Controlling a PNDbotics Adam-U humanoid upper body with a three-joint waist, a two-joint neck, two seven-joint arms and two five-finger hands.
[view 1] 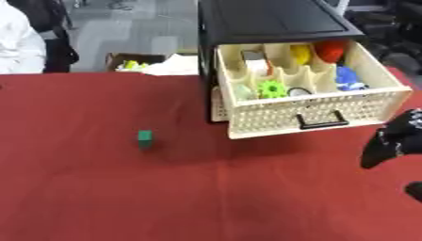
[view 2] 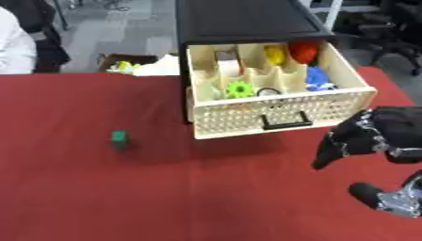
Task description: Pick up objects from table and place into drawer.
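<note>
A small green block point(view 1: 145, 138) stands alone on the red table point(view 1: 99, 188), left of the drawer unit. The cream perforated drawer point(view 1: 317, 111) is pulled out of the black cabinet point(view 1: 263, 21). In its compartments lie a green gear-shaped piece point(view 1: 271, 88), a blue thing point(view 1: 349, 79), a yellow thing point(view 1: 301, 53), a red thing point(view 1: 331, 50) and a white box point(view 1: 256, 61). My right hand point(view 2: 362, 136) hovers over the table just right of the drawer front, fingers pointing down-left, thumb point(view 2: 371, 193) spread apart, nothing in it. My left hand is out of view.
Behind the table's far edge sits a cardboard box point(view 1: 132, 61) with light items in it. A person in white point(view 1: 16, 42) stands at the far left, away from the objects. Red cloth stretches between the block and my hand.
</note>
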